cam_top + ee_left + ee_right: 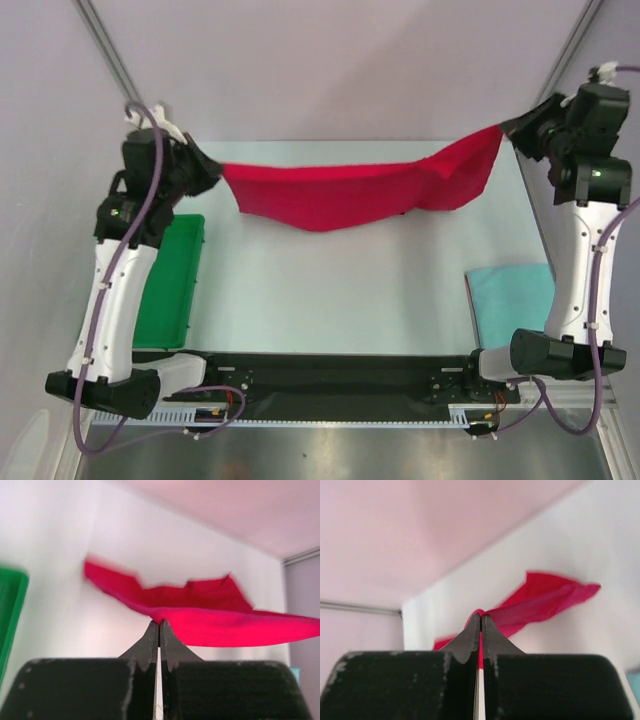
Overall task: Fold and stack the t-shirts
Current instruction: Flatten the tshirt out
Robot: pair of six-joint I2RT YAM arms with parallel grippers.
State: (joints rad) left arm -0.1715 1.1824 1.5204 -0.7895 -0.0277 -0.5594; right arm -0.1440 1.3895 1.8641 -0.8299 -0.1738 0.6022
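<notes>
Two grippers hold one bright red t-shirt (350, 195) strung between them over the far part of the pale, smooth table (330, 300). The left gripper (212, 168) has its dark tapered fingers pressed together on the cloth's left end. The right gripper (508, 128) pinches the right end, with a thin red sliver showing between its fingers in the right wrist view. The soft fabric sags in a shallow curve, its lower edge drooping to a blunt point near the middle, with a creased, doubled flap toward the right. A pale teal t-shirt (512, 297) lies as a flat folded rectangle on the table's right side, beside the right arm. A glossy green plastic tray (172, 280) with a raised rim sits at the left edge, partly behind the left arm
</notes>
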